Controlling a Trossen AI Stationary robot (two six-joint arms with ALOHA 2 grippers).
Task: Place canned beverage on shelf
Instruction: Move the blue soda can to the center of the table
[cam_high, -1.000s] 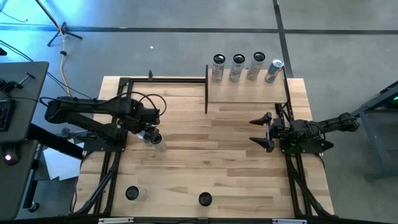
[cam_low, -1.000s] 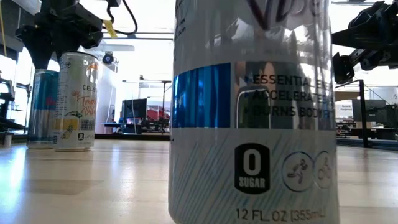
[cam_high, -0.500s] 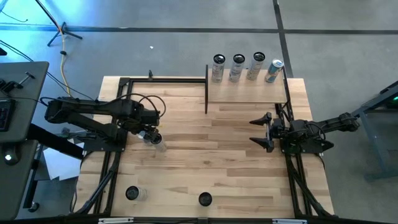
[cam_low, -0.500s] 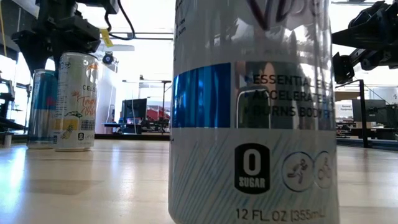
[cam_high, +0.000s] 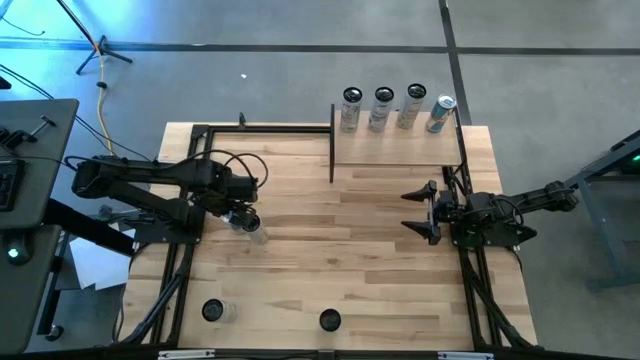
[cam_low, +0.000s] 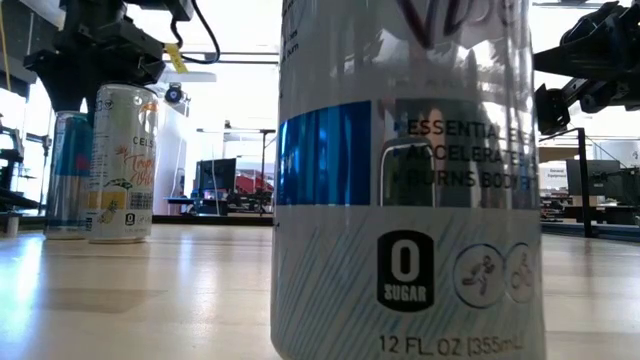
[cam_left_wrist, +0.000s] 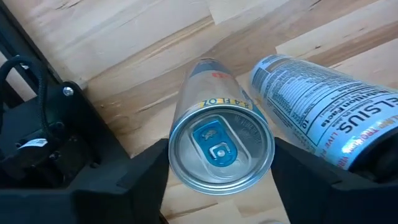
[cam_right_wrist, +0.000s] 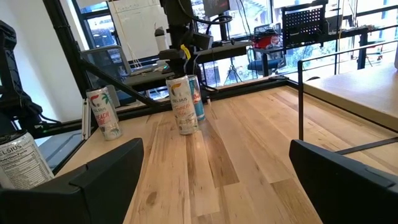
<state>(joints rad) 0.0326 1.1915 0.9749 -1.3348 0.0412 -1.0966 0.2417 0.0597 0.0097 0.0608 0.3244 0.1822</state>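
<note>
Straddling the upright silver-and-blue slim can (cam_left_wrist: 221, 146) at the table's left with my left gripper (cam_left_wrist: 217, 180), fingers spread either side; next: pinch, carry to light-wood shelf (cam_high: 400, 150); right gripper (cam_high: 425, 212) waits spread.

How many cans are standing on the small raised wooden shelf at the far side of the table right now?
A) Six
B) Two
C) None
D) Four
D: the high view shows four upright cans in a row along the back edge of the shelf.
</note>
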